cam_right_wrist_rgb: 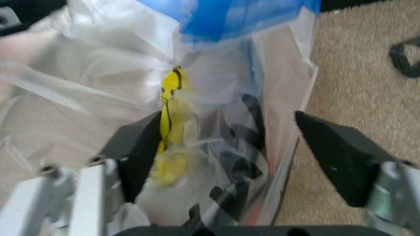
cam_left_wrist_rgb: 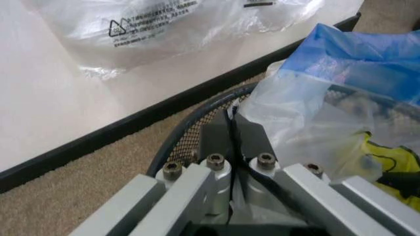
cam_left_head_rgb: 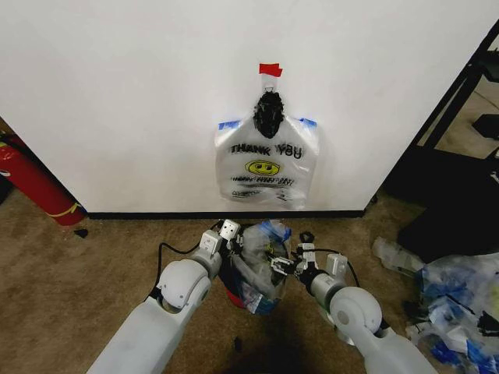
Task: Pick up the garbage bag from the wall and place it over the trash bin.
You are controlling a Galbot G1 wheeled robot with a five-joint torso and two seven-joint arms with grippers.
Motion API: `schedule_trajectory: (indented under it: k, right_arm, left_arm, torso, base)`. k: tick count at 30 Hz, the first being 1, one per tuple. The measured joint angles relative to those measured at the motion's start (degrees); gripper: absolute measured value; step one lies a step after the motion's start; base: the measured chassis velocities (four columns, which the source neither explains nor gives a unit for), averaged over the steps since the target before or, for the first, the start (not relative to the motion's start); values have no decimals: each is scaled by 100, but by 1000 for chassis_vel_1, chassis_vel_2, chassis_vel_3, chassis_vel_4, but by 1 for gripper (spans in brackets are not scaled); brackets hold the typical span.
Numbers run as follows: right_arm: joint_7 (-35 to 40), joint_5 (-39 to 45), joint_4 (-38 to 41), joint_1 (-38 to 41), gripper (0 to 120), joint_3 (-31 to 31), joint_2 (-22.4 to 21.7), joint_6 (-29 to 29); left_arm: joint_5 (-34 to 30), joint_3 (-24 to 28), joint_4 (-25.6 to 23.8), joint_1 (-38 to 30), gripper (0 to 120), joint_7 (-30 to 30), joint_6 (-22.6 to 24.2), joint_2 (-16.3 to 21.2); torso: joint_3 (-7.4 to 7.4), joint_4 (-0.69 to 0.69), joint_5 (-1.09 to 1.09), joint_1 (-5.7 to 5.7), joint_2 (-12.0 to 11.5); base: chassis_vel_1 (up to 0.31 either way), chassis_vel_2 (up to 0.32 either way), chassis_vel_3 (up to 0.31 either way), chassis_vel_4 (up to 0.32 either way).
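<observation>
Left gripper [cam_left_wrist_rgb: 229, 129] clenched on garbage bag [cam_left_head_rgb: 261, 265], right gripper [cam_right_wrist_rgb: 259, 152] released; wall bag [cam_left_head_rgb: 266, 167] reads "THANK YOU".

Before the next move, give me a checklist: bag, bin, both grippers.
1. Garbage bag at the trash bin: ok, bunched on top of it.
2. Bag edge over the bin rim: not ok, bare rim and mesh show beside the left gripper.
3. Left gripper holding film: cannot tell; fingers are shut at the rim.
4. Right gripper ready to grasp: ok, open with bag plastic between its fingers.
5. Printed bag on the wall out of the way: ok, hanging above the bin.
</observation>
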Motion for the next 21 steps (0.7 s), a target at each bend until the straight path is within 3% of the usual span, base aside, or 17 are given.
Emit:
schedule_trajectory:
  k: [21]
  right_arm:
    - [382, 449, -113, 35, 1, 147, 118, 18]
  left_arm:
    - [54, -38, -88, 202, 0, 1, -166, 29]
  torso:
    - [0, 0, 0, 0, 0]
  base:
    - [0, 0, 0, 0]
